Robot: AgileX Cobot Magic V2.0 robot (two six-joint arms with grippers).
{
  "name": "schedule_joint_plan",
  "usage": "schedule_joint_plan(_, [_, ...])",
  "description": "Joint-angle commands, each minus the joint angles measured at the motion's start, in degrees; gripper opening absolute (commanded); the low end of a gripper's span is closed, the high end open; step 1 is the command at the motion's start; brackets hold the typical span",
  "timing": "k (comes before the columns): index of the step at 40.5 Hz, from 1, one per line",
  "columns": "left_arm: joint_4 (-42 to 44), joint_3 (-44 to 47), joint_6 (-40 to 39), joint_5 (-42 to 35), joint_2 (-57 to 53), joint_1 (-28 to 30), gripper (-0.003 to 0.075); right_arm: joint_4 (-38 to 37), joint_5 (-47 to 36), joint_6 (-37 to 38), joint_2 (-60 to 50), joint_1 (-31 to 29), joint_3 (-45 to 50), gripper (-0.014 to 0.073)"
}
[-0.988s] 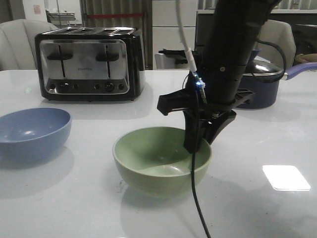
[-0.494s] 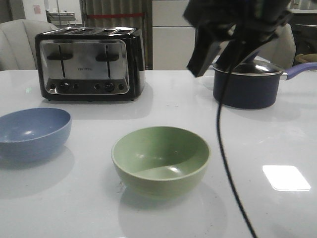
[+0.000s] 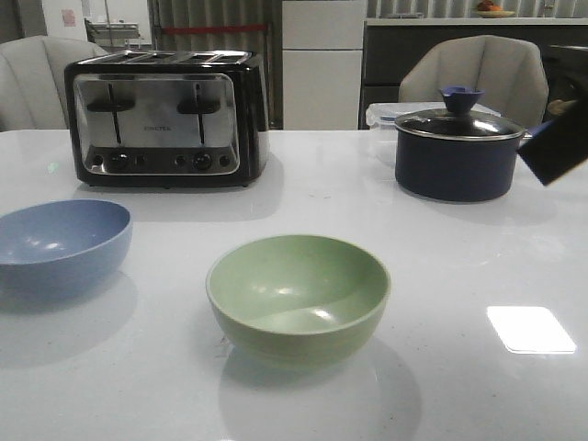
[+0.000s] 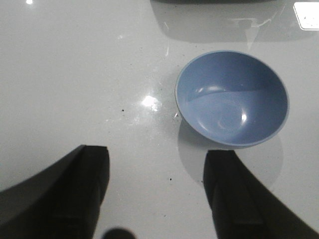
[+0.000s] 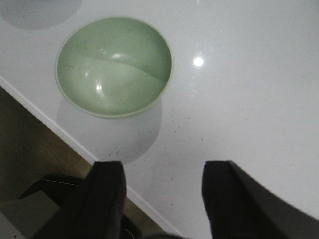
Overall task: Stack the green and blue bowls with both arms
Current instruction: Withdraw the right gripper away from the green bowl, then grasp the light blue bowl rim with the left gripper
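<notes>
Two bowls sat apart, unstacked, on the white table [image 3: 441, 276].

The green bowl [image 3: 298, 296] sat nearest, centre; the blue bowl [image 3: 57, 245] lay at its ten o'clock. Both the left gripper [image 4: 155, 191] and the right gripper [image 5: 162, 199] hung above with jaws apart, empty. Behind stood a toaster [image 3: 168, 118] and saucepan [image 3: 457, 153].

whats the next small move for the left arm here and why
Probably lower the left gripper toward the blue bowl to take its rim. Its fingers are open and empty above the table, and the bowl sits apart from the green bowl, so nothing is stacked yet.
</notes>
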Motion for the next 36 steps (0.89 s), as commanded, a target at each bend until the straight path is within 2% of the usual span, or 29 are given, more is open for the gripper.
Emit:
schedule_joint_plan(1, [-0.3,-1.6,0.0,-5.9,0.1,-0.4,0.0475,-0.1,-2.8,-0.6,-2.7,0.0,0.3,0.0467])
schedule_joint_plan(6, [-0.3,-2.2,0.0,-7.3,2.2,-0.4,0.0475,0.0,-2.3,-0.6,-3.2,0.0,0.5,0.0467])
schedule_joint_plan(11, [-0.3,-4.9,0.1,-4.8,6.8,-0.4,0.0476,0.0,-2.3,-0.6,-3.1,0.0,0.5,0.0467])
schedule_joint_plan(16, [-0.3,-8.7,0.6,-2.2,12.8,-0.4,0.0486,0.0,-2.3,-0.6,-3.1,0.0,0.5,0.0467])
schedule_joint_plan(23, [-2.6,-14.4,0.6,-1.8,22.7,-0.4,0.0561,0.0,-2.3,-0.6,-3.1,0.0,0.5,0.0467])
schedule_joint_plan(36, [-4.4,-22.7,0.6,-2.4,39.9,-1.5,0.0563,0.0,-2.3,-0.6,-3.1,0.0,0.5,0.0467])
